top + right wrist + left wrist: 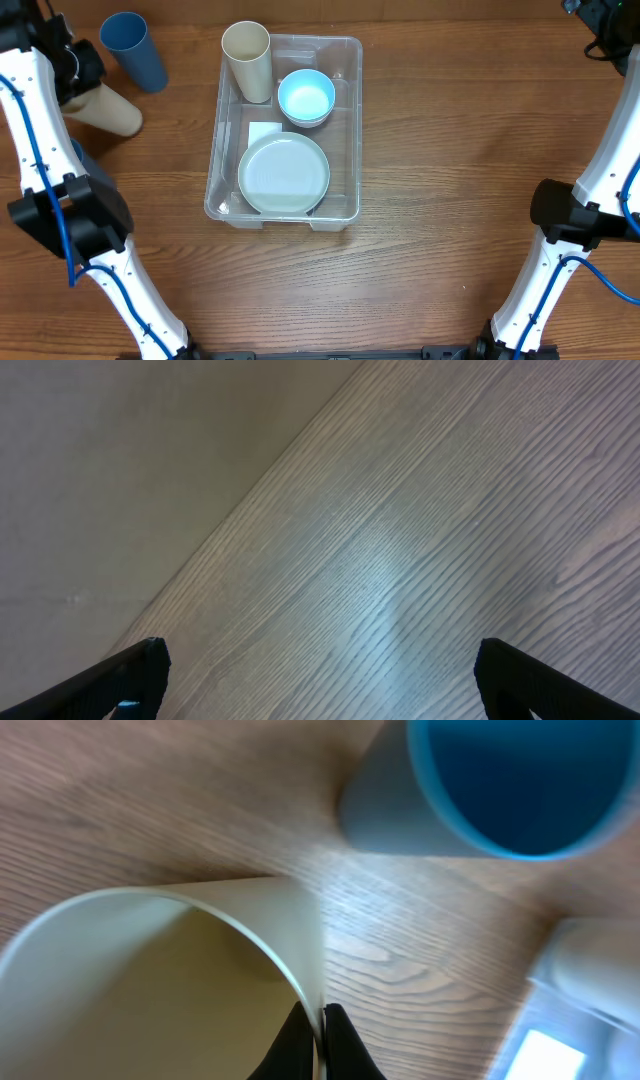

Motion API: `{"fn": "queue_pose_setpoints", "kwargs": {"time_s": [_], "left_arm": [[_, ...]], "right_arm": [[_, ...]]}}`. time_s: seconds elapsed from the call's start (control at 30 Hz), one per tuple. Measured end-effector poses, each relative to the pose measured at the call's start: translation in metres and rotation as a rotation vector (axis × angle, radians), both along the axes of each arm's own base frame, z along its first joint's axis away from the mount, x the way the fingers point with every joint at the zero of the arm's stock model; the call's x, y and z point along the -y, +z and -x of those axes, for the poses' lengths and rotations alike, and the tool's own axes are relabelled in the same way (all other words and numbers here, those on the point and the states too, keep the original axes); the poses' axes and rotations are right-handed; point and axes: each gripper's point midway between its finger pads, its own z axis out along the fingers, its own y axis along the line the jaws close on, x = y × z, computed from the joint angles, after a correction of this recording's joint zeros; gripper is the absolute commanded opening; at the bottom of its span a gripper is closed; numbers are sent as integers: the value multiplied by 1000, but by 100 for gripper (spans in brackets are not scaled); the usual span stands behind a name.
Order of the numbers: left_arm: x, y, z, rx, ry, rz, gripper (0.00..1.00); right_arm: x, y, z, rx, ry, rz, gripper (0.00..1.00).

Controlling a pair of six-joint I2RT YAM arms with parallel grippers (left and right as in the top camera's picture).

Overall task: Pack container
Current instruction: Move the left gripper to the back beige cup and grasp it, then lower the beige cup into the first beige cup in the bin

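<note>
The container (348,150) sits mid-worktop (450,150) with a plate (284,173), bowl (306,97) and tall cup (248,60) inside. The left end effector (318,1025), mostly cut off in its wrist view, pinches a beige cup (150,990) by its wall beside a blurred blue cup (520,780); the right end effector (320,665) gapes wide and empty, only its tips showing

Clear rectangular container (350,150), apparently upright

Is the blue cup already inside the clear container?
No, the blue cup stands on the table outside the container, beside the beige cup pinched by the left gripper.
</note>
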Motion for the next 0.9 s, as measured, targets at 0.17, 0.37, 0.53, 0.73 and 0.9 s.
{"fn": "queue_pose_setpoints", "kwargs": {"time_s": [0.17,0.37,0.53,0.73,0.9], "left_arm": [[17,117,40,190,-3,-73,4],[55,218,83,427,-83,-119,4],[151,259,63,610,-370,-94,4],[256,264,42,692,-602,-116,4],[288,222,9,608,-621,-192,4]], "right_arm": [[0,0,0,0,0,0,100],[0,0,0,0,0,0,100],[0,0,0,0,0,0,100],[0,0,0,0,0,0,100],[0,0,0,0,0,0,100]]}}
